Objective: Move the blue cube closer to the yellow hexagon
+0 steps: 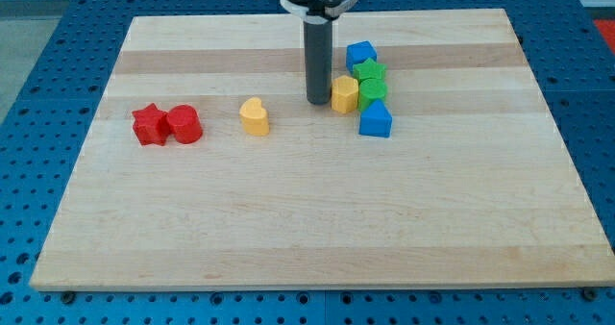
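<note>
The blue cube (361, 54) sits toward the view's top, right of centre, touching the green star (369, 72) just below it. The yellow hexagon (345, 93) lies lower left of the star, beside a green block (372, 93). A second blue block with a sloped top (376, 120) lies just below that green block. My tip (318, 101) stands on the board right at the yellow hexagon's left side, below and left of the blue cube.
A yellow heart (255, 116) lies left of my tip. A red star (148, 125) and a red cylinder (184, 125) touch each other at the view's left. The wooden board (307, 229) sits on a blue perforated table.
</note>
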